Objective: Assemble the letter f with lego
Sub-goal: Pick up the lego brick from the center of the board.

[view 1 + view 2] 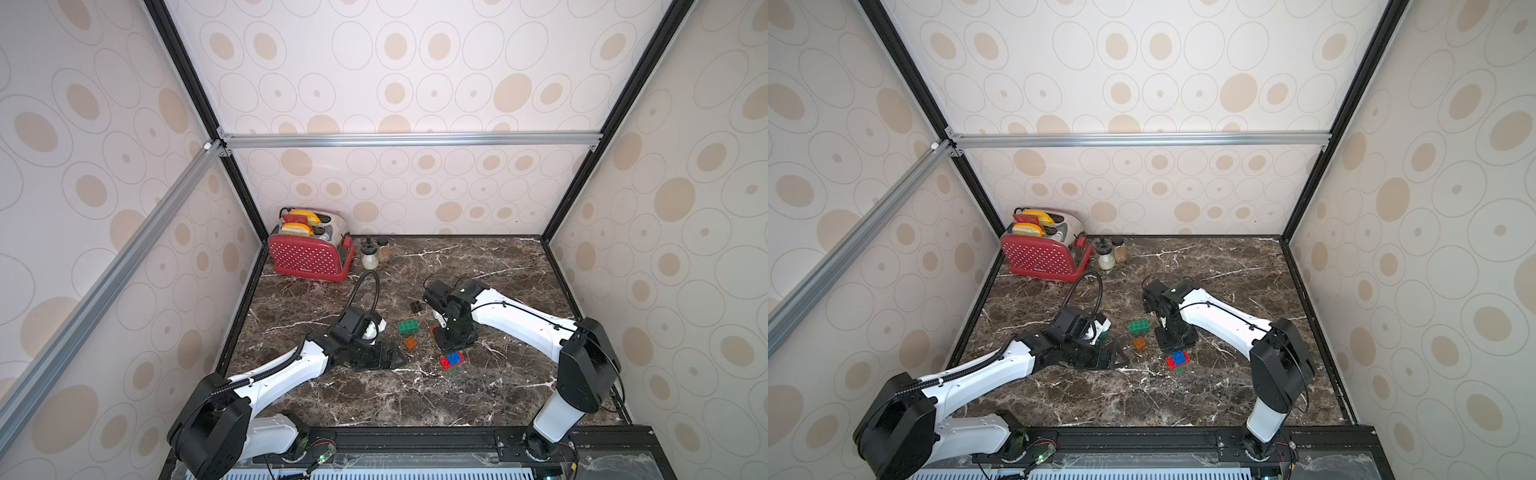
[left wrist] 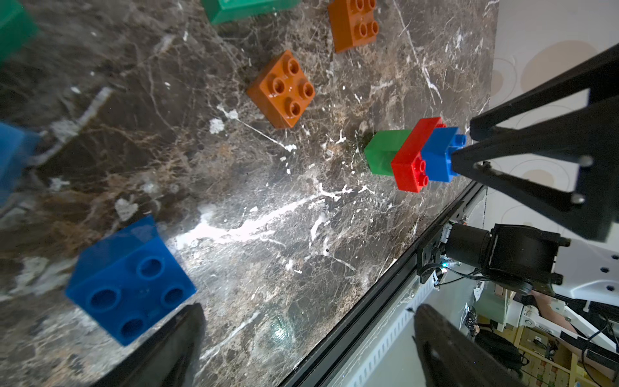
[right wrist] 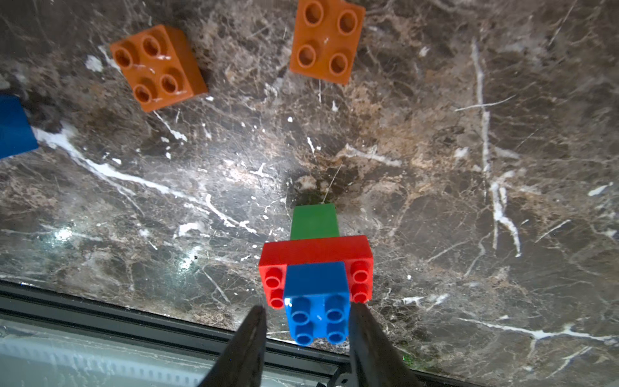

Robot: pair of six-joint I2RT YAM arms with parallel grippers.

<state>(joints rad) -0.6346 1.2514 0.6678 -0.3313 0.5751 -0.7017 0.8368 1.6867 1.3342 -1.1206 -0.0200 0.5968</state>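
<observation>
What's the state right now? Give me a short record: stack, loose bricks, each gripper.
stack: green brick at the bottom, red oblong brick across it, top blue brick
loose: two orange bricks, green oblong brick, black brick, loose blue brick
left gripper: open, empty, loose blue brick near one finger
right gripper: open, fingers either side of the top blue brick, gap on one side
letter f: not yet formed

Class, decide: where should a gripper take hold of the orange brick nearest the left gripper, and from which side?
Pinch the orange brick across two opposite smooth walls, coming straight down from above: it sits flat, studs up, nothing touching it.
</observation>
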